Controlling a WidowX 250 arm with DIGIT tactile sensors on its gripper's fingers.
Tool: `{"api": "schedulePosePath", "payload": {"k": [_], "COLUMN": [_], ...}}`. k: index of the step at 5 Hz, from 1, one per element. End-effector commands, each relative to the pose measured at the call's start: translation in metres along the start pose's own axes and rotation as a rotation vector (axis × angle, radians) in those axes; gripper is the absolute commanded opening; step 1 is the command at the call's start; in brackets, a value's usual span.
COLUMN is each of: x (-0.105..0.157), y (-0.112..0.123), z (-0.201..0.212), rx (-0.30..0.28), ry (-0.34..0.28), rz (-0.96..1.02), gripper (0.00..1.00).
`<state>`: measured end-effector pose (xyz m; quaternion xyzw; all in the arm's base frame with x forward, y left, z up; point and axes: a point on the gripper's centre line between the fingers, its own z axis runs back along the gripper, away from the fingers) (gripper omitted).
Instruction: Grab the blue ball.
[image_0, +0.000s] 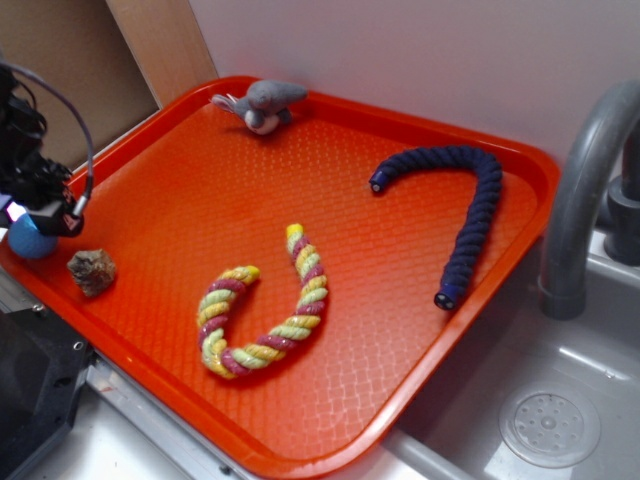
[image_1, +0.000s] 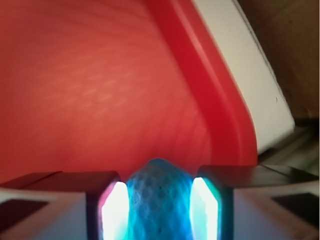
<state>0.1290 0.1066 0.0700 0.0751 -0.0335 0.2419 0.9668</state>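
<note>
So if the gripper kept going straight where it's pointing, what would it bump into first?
The blue ball. It already sits between the gripper's fingers, seemingly touching both glowing pads. Beyond it lies the orange tray, though how far is hard to judge.

Ext cam high, angled over tray (image_0: 480, 330); wrist cam close-up; both share tray corner.

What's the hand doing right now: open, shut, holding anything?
Hand: shut on the blue ball, pads against both its sides, by the tray rim.
</note>
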Motion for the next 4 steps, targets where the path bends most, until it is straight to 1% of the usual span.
{"api": "schedulePosePath", "payload": {"k": [1,2,3,4], "x": [0.000,0.009,0.015,0.016], "y": [-0.050,-0.069,-0.074,-0.077], "z": [0.112,0.165,0.210,0.201], "rx": [0.005,-0.043,-0.077,-0.051], "ry": [-0.116,-0.119,-0.138,-0.133], "rz": [-0.057,-0.065,-0.078,-0.082], "gripper": [0.00,0.00,0.00,0.00]}}
